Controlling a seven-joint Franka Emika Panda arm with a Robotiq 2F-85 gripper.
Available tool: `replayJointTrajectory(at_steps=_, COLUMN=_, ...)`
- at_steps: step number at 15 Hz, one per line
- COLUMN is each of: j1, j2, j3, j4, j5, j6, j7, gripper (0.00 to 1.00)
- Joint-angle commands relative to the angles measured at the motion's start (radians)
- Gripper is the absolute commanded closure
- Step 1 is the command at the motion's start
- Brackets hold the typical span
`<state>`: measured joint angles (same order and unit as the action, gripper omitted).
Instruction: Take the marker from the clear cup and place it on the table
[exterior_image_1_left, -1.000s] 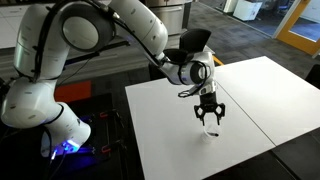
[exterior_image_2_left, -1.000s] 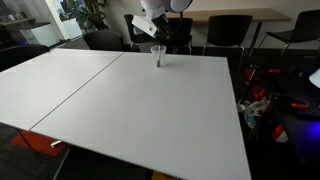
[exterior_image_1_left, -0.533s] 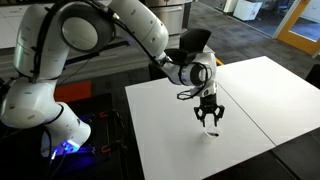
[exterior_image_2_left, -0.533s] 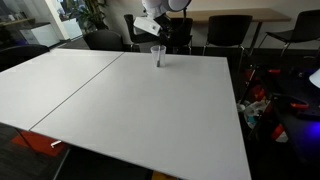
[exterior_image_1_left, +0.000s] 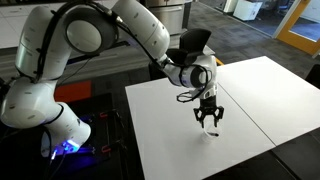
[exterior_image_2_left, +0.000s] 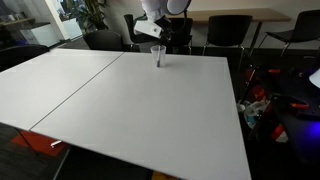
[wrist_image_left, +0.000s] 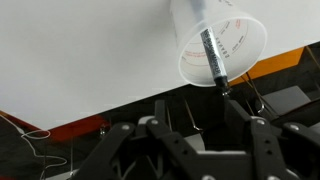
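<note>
The clear cup (wrist_image_left: 218, 45) stands upright on the white table (wrist_image_left: 80, 50) near its edge, and the dark marker (wrist_image_left: 212, 58) leans inside it. My gripper (wrist_image_left: 195, 120) is open and empty, and hangs just above the cup with a finger on either side of its line. In both exterior views the gripper (exterior_image_1_left: 208, 118) (exterior_image_2_left: 152, 32) hovers over the cup (exterior_image_2_left: 158, 55) on the table (exterior_image_1_left: 260, 90) (exterior_image_2_left: 130, 110). In the exterior view showing the whole arm, the cup is barely visible under the fingers.
A dark seam (exterior_image_2_left: 75, 85) splits the tabletop into two panels. Black chairs (exterior_image_2_left: 225, 30) and a long desk stand behind the table. Red clutter and cables (exterior_image_2_left: 262, 105) lie on the floor beside it. The robot's base glows blue (exterior_image_1_left: 68, 146).
The gripper has sunk slightly toward the cup. The cup and marker have not moved.
</note>
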<state>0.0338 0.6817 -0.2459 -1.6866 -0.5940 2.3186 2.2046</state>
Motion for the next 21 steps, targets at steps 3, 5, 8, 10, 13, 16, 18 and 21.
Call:
replayJointTrajectory(at_steps=3, j1=-0.005, j2=0.060, j3=-0.010, j4=0.065, j5=0.039, j6=0.073, j7=-0.005, gripper=0.56)
replayJointTrajectory(at_steps=5, j1=-0.008, j2=0.079, j3=-0.009, j4=0.088, j5=0.071, j6=0.088, j7=-0.027, gripper=0.63)
replayJointTrajectory(at_steps=8, j1=0.012, j2=0.106, j3=-0.039, j4=0.120, j5=0.085, j6=0.104, j7=0.000, gripper=0.56)
replayJointTrajectory(at_steps=10, j1=0.016, j2=0.116, j3=-0.049, j4=0.136, j5=0.094, j6=0.100, j7=-0.007, gripper=0.52)
replayJointTrajectory(at_steps=13, j1=0.018, j2=0.131, j3=-0.057, j4=0.163, j5=0.097, j6=0.085, j7=-0.017, gripper=0.53)
replayJointTrajectory(at_steps=16, j1=0.018, j2=0.150, j3=-0.059, j4=0.192, j5=0.101, j6=0.075, j7=-0.024, gripper=0.55)
replayJointTrajectory(at_steps=18, j1=0.013, j2=0.155, j3=-0.059, j4=0.195, j5=0.103, j6=0.081, j7=-0.030, gripper=0.56)
replayJointTrajectory(at_steps=21, j1=0.014, j2=0.165, j3=-0.060, j4=0.200, j5=0.107, j6=0.077, j7=-0.028, gripper=0.57)
